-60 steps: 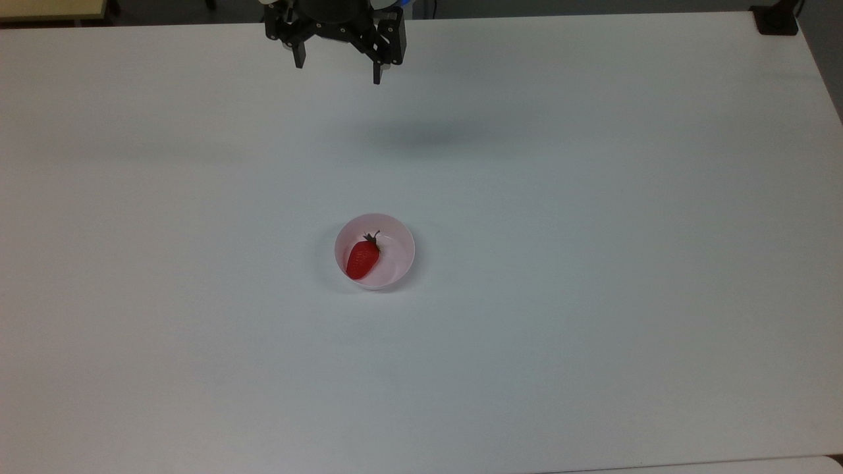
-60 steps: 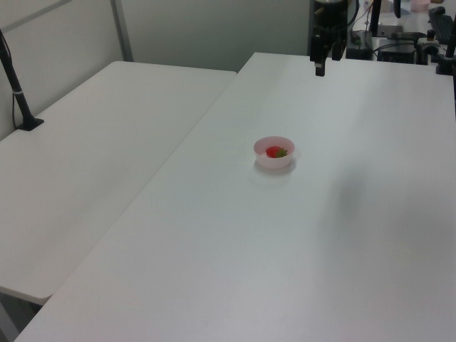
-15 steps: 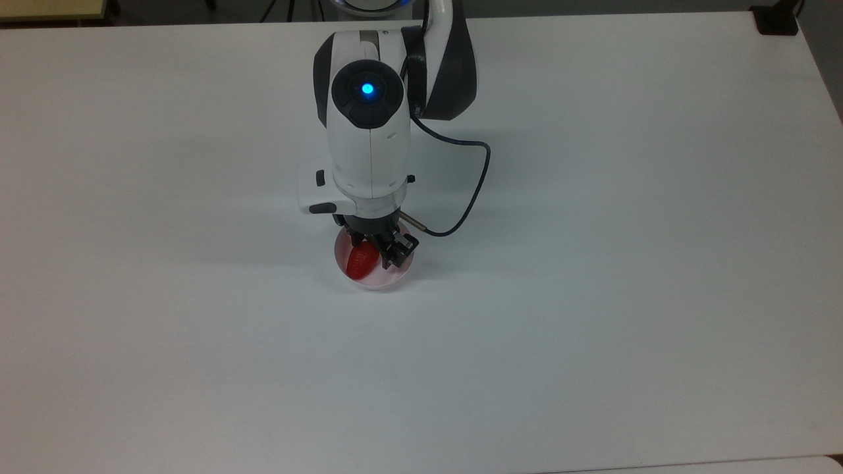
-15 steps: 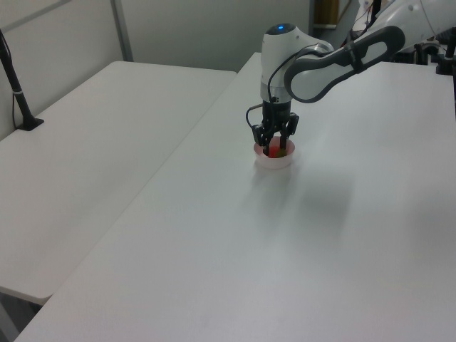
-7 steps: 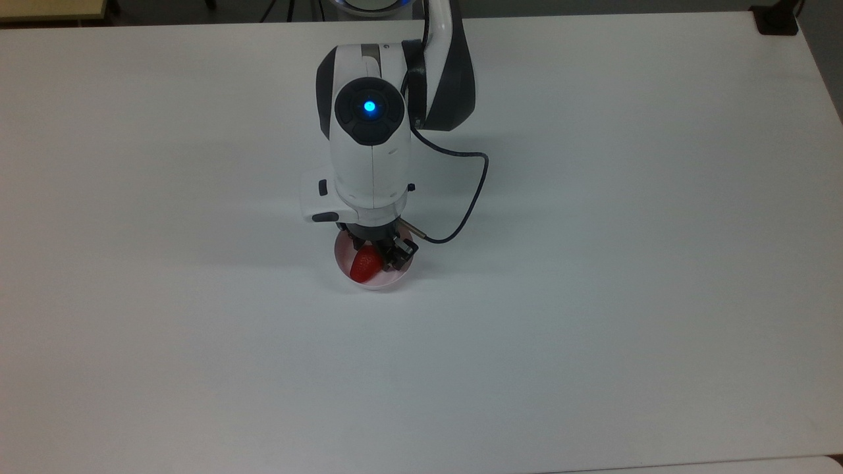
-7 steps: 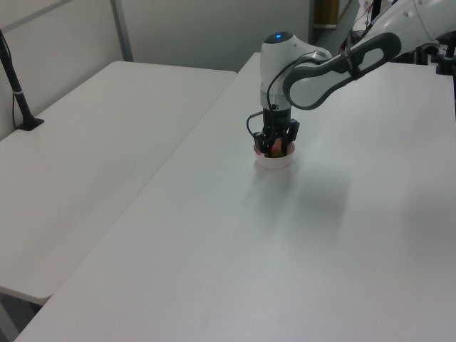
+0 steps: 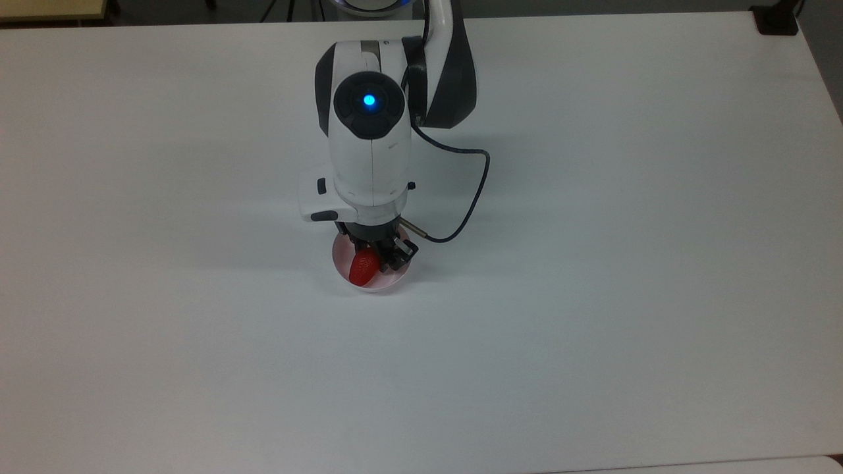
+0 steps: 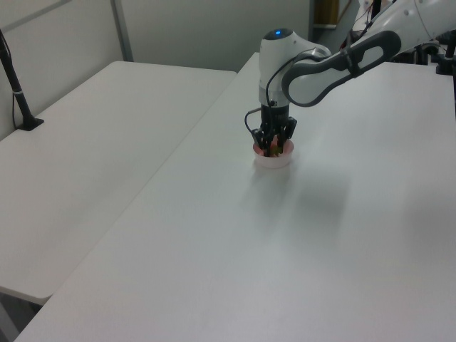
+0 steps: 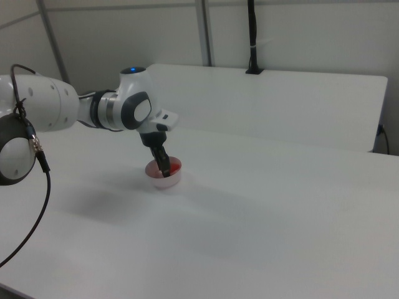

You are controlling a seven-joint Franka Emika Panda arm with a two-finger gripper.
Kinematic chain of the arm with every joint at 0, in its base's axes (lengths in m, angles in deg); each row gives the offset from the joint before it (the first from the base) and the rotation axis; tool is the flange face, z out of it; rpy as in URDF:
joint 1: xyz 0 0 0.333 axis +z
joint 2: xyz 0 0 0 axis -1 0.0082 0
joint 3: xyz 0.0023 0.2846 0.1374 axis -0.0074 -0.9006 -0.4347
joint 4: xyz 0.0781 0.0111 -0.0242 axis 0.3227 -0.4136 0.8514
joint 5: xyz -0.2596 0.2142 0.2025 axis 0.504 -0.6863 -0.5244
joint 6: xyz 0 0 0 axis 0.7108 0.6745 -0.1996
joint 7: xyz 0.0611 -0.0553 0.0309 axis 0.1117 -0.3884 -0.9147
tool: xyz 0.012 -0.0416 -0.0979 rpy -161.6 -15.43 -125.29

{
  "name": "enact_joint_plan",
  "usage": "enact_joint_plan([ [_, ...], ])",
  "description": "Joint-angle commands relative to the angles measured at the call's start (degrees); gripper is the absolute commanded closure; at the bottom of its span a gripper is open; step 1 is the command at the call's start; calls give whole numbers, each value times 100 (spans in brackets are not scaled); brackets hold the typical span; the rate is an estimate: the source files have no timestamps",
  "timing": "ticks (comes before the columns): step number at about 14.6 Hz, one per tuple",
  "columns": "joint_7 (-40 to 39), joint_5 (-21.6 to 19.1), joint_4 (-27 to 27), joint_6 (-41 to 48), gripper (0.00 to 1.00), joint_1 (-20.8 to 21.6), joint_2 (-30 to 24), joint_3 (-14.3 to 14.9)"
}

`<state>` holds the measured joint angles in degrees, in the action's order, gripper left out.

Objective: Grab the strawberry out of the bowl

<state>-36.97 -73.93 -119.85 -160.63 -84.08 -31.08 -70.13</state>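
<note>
The gripper [image 7: 373, 258] is down inside the bowl [image 7: 390, 282], pointing straight at the table [image 7: 593, 296]. Its jaws are drawn in narrow on the strawberry [image 7: 364, 268], gripping it near the upper, stem end; the red tapered tip sticks out past the fingers toward the top view's lower left. Whether the berry has cleared the bowl floor I cannot tell; in the top view it sits within the rim outline.

In the left view the gripper [image 8: 274, 143] stands upright in the bowl [image 8: 273, 159], with a bit of red and green of the strawberry [image 8: 273, 149] between the black fingers. The bowl rim rings the fingertips on all sides.

In the right view the gripper [image 9: 164, 170] leans slightly, its tip dipped into the bowl [image 9: 164, 179]; red shows through the bowl's far side, just beyond the fingers.

A black cable [image 7: 471, 197] loops off the wrist to the top view's right of the gripper, hanging above the table. The arm [image 7: 369, 138] rises directly behind the gripper, its blue light lit.
</note>
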Motion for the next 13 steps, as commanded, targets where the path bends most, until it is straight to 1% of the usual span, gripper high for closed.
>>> enact_joint_plan([
  [1,-443,4,-111,226,84,44,-485,66],
  [3,-1021,12,-41,464,84,9,-634,84],
  [5,-1785,-31,91,858,84,-96,-775,83],
  [7,-2646,-23,232,1220,84,-280,-767,83],
  [8,-3233,29,206,1230,84,-438,-732,84],
  [9,-3622,39,188,1204,84,-605,-688,84],
  [10,-4174,47,188,1169,83,-841,-549,92],
  [11,-4519,65,188,1151,82,-983,-460,101],
  [12,-4871,117,188,907,82,-1193,-329,101],
  [13,-4978,153,162,652,82,-1282,-275,101],
])
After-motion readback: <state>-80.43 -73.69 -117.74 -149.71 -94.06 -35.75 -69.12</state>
